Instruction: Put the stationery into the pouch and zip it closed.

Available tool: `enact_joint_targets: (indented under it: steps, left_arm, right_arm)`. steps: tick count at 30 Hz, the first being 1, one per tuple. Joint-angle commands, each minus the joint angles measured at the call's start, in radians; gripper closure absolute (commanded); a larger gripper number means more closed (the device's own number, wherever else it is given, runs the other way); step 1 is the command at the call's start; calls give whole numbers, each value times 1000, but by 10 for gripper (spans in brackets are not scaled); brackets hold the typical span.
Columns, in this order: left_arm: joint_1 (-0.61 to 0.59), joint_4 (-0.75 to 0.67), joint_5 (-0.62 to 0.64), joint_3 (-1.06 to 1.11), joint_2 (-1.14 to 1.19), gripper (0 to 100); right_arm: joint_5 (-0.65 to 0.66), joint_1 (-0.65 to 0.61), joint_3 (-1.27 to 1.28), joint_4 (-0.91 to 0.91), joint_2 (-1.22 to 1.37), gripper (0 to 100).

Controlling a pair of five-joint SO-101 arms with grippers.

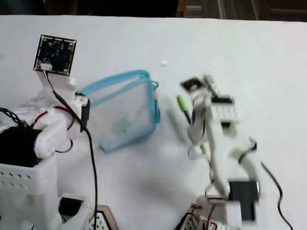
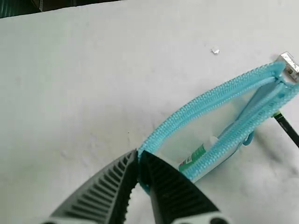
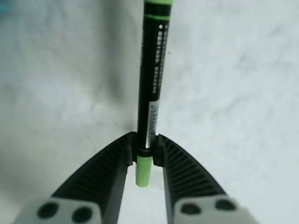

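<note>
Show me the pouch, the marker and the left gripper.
pouch (image 2: 210, 99), left wrist view, on the blue zipper tape along its open rim.
marker (image 3: 150, 84), right wrist view, on the black barrel.
left gripper (image 2: 138, 158), left wrist view, between the fingertips, at the pouch's zipper end.

On the worktop (image 1: 240, 57), the pouch (image 1: 127, 108) lies left of centre in the high view, with a stick-shaped item (image 2: 198, 154) inside it. The left gripper (image 2: 138, 157) clamps the pouch's left edge. Right of the pouch, the right gripper (image 3: 145, 145) holds a pen (image 1: 183, 106).
</note>
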Motion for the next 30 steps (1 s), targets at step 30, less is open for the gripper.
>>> enact_joint_targets:
  steps: [30]
  left_arm:
    - [-7,21,-9,38,4,978]
  right_arm:
    - [-63,-114,-215,-183,199,846]
